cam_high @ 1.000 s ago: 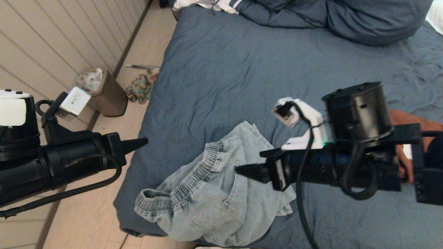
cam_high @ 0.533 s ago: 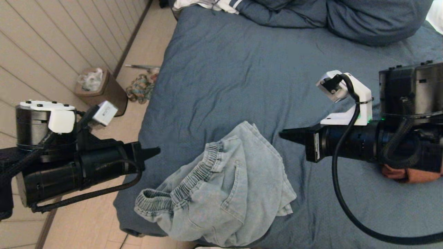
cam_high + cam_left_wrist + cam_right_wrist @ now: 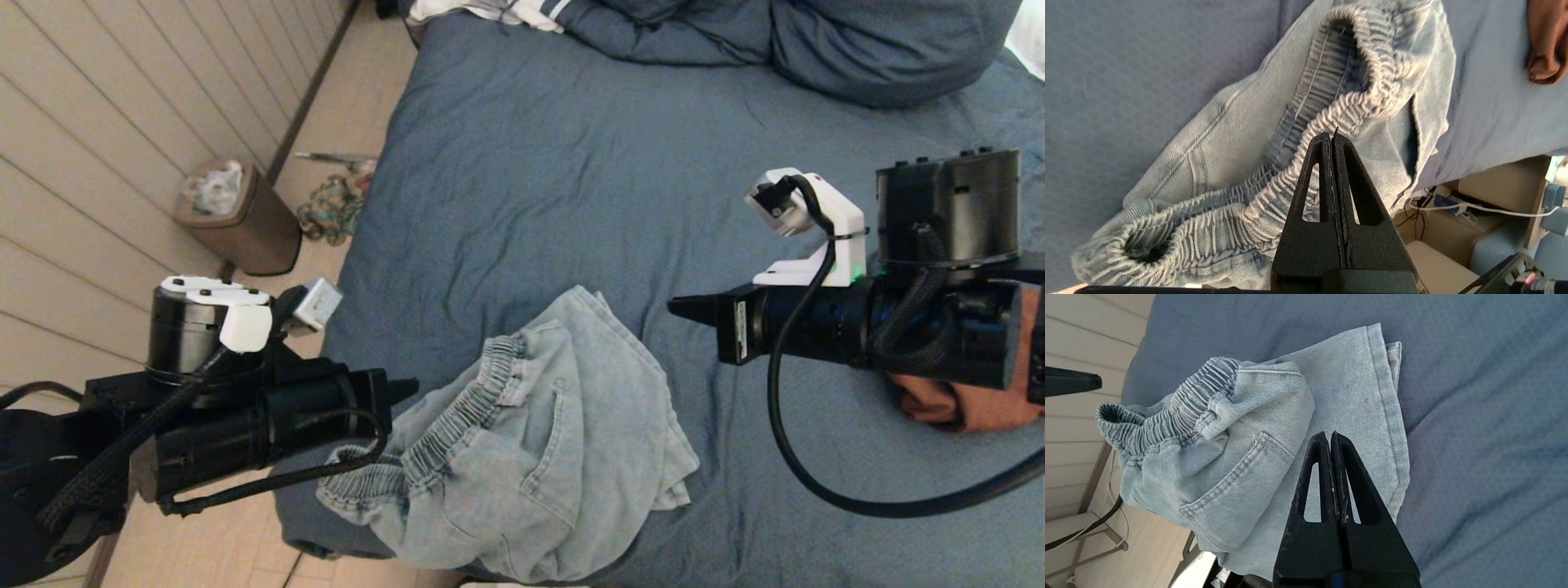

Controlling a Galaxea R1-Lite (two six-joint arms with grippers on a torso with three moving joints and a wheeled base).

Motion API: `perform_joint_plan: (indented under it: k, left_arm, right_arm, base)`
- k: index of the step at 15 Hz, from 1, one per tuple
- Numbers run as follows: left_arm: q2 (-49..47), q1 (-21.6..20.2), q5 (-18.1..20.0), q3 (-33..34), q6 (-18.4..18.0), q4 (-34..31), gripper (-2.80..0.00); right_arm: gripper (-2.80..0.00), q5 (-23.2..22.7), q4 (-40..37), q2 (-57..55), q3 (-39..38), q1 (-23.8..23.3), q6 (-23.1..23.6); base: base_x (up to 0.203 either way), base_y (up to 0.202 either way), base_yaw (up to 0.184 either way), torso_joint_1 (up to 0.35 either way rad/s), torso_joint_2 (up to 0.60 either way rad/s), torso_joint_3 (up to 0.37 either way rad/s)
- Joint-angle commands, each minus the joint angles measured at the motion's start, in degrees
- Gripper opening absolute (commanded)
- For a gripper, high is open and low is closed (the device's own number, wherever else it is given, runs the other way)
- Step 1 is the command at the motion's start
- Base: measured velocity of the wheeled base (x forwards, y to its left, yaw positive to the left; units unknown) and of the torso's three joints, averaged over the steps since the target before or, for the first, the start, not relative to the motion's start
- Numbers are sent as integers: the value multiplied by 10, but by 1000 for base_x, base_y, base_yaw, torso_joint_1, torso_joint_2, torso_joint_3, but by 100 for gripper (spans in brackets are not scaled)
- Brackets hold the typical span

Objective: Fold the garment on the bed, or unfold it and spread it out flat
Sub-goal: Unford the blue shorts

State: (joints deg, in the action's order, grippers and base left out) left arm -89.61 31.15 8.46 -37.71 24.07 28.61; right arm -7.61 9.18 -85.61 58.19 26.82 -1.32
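The left gripper (image 3: pixel 406 389), fingers pressed together on nothing, has swung in beside the crumpled pale-blue denim garment (image 3: pixel 522 457)'s elastic waistband (image 3: pixel 1331 110) — likely a grasp approach. The right gripper (image 3: pixel 680 308), likewise closed and empty, has drawn back above the slate-blue bed (image 3: pixel 531 163).

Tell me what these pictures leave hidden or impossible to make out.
- Denim garment: head view, its waistband is partly hidden behind the left arm.
- Rust-coloured cloth: head view, mostly hidden behind the right arm.
- Bin contents: head view, too small to identify.
- Bed: head view, its right side runs off the picture.
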Motion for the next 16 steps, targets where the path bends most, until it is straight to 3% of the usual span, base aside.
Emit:
perform_joint_plan:
  k: [1, 5, 6, 13, 16]
  left_arm:
    - [-7, 2, 1, 1, 2, 2, -280]
    - [-24, 7, -20, -2, 10, 3, -280]
    - [-26, 11, -26, -1, 10, 4, 0]
    - [-93, 34, -39, -12, 30, 79, 0]
    - [-162, 35, -68, -82, 28, 105, 0]
  right_arm:
    - [-280, 0, 0, -4, 2, -3, -2]
    - [-280, -4, 0, -10, 16, -42, -1]
    - [-280, -5, 0, -11, 20, -48, -1]
    - [-280, -6, 0, -17, 26, -72, -1]
    - [-280, -6, 0, -11, 25, -73, -1]
  base:
    - [0, 0, 0, 0, 0, 0]
    - [0, 0, 0, 0, 0, 0]
    - [0, 0, 0, 0, 0, 0]
    - [0, 0, 0, 0, 0, 0]
    - [0, 0, 0, 0, 0, 0]
